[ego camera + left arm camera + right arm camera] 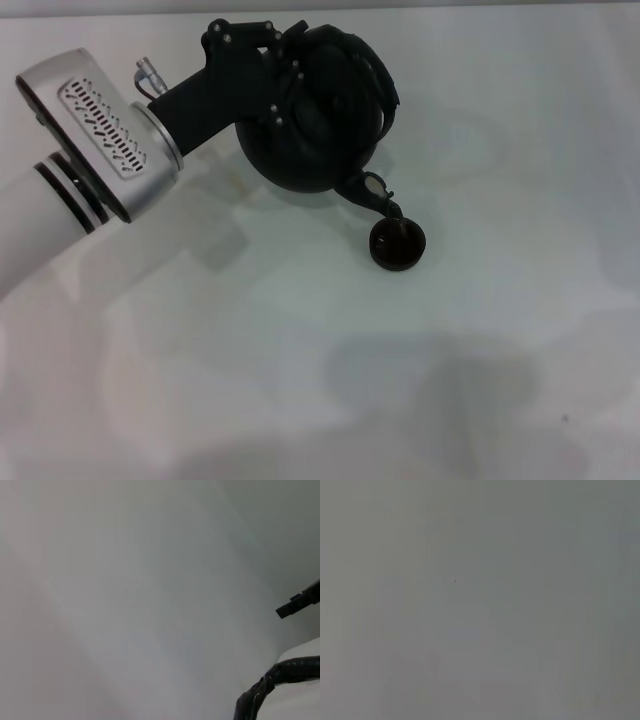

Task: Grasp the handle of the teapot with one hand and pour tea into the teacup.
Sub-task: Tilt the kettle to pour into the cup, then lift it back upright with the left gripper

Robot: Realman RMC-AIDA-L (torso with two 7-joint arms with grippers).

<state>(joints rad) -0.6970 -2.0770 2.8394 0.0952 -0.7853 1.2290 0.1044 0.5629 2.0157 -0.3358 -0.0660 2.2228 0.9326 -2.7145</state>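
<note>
Left gripper: the left gripper (285, 62) reaches in from the left of the head view and sits at the top of the teapot, its black body merging with the pot; I judge it clamped on the handle (372, 70), since the pot hangs tilted with nothing else bearing it.
Right gripper: not seen in any view; the right wrist camera shows only blank grey surface.
Handle: the black arched hoop shows at the far side of the pot, partly hidden by the gripper; the exact contact point cannot be made out.
Teapot: the teapot (310, 135) is tipped over toward the near right, its spout (372, 190) pointing down at the cup.
Teacup: the teacup (398, 244) stands upright on the white table (300, 380), just below and beside the spout tip, which hangs over its far rim.
Contents: the cup's inside looks dark; whether tea is in it cannot be told, and no stream is visible.
Step in hand: the pour itself, by my judgement, with the spout lined up on the cup.
Next move calls for: holding the tilt steady over the rim, then righting the pot slowly so nothing drips outside the cup.
</note>
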